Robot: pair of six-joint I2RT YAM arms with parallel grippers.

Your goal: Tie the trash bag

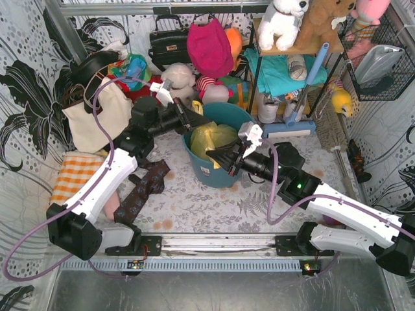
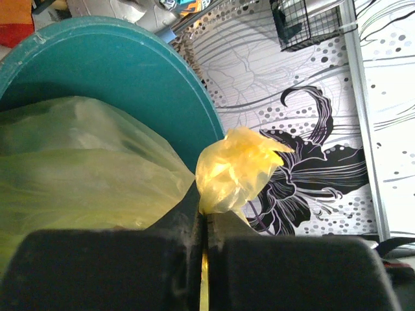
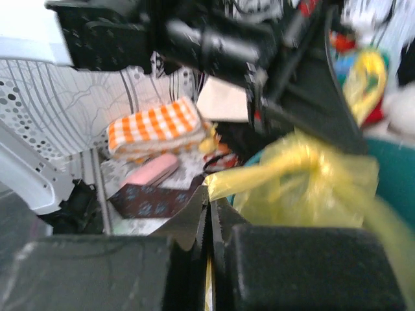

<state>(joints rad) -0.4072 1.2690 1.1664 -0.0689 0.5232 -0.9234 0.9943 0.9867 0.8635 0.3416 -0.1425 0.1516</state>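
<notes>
Two grippers, both pinched tight on yellow film, as I see it from my remote desk. L gripper clamps a crumpled tuft of the trash bag; R gripper nips a twisted strand (wrist view blurred). Bag sits inside teal bin, btw. the arms.

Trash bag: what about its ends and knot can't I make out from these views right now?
- Top external: both arms crowd over the trash bag in the teal bin, so whether any knot exists is hidden.
- Left wrist: the fingers of the left gripper cover how much of the pinched tuft lies between them.
- Right wrist: motion blur. Whether the strand at the right gripper is looped cannot be told.
</notes>
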